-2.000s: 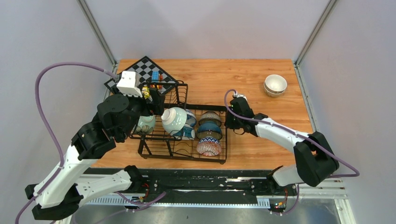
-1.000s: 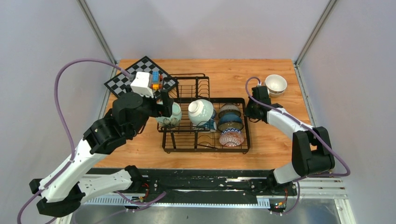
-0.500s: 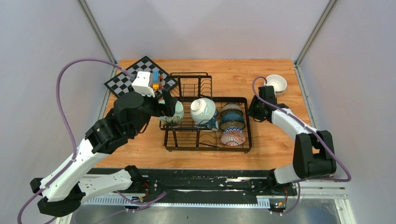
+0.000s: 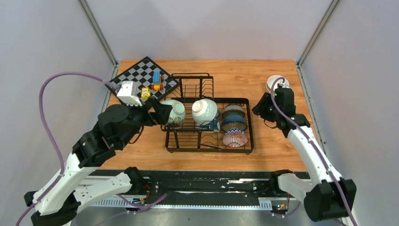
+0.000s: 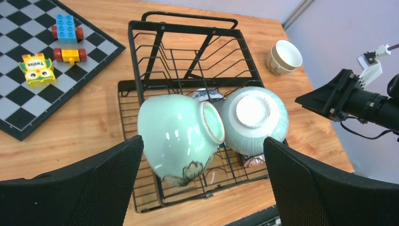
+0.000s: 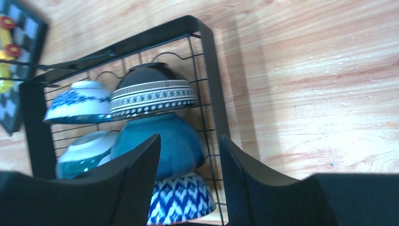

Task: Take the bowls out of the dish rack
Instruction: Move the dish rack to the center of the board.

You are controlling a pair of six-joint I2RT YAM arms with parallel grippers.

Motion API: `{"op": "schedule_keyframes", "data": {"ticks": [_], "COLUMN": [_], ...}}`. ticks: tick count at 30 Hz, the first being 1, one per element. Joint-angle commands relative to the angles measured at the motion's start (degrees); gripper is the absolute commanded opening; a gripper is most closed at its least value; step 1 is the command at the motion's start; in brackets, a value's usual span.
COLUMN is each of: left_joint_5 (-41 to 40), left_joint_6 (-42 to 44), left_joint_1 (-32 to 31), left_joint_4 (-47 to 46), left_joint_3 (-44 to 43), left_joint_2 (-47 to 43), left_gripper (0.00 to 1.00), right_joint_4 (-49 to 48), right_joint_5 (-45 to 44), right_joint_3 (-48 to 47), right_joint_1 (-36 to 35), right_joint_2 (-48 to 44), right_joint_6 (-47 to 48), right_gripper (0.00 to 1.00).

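The black wire dish rack [image 4: 244,141] stands mid-table with several bowls in it. A mint green bowl [image 4: 176,113] lies on its side at the rack's left end. My left gripper [image 4: 162,112] is wide open just short of that mint green bowl [image 5: 179,136]; only its left finger [image 5: 94,183] is close to it. Beside it is a pale ribbed bowl [image 5: 254,120]. My right gripper [image 4: 260,107] hovers open and empty just off the rack's right edge, beside a brown banded bowl [image 6: 153,96], a dark blue bowl [image 6: 174,141] and a blue-white patterned bowl [image 6: 181,202].
Stacked cream bowls [image 5: 283,56] sit on the table at the far right, partly behind the right arm in the top view. A chessboard [image 4: 136,75] with toy blocks [image 4: 155,82] lies at the back left, close to the rack's tall back section [image 4: 190,84].
My right gripper has let go of the rack's right edge, opened and drawn back up to the right. The left gripper has turned a little, nearly in place. The rack has stopped sliding.
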State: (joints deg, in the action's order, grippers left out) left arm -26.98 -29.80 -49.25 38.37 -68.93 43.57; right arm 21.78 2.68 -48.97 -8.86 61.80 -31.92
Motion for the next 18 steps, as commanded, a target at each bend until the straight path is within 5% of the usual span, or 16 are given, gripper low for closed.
{"op": "schedule_keyframes", "data": {"ticks": [1, 10, 18], "left_joint_5": [1.23, 7.58, 30.36], "left_joint_6": [-5.66, -3.48, -5.02], "left_joint_1": [0.46, 5.04, 27.08], "left_joint_4": [2.09, -4.65, -11.23], "left_joint_3": [1.74, 2.47, -2.65], "left_joint_2": [-5.21, -5.53, 0.41], "left_gripper": [1.00, 1.00, 0.98], "right_joint_4": [4.50, 0.14, 0.73], "right_joint_5": [4.35, 14.95, 13.82], "right_joint_3": [-1.86, -0.26, 1.59], "right_joint_1": [0.69, -3.84, -8.08], "right_joint_2": [-7.66, -15.18, -21.31], "right_joint_6": [-0.85, -3.45, -2.38], "right_gripper": [0.53, 0.50, 0.48]}}
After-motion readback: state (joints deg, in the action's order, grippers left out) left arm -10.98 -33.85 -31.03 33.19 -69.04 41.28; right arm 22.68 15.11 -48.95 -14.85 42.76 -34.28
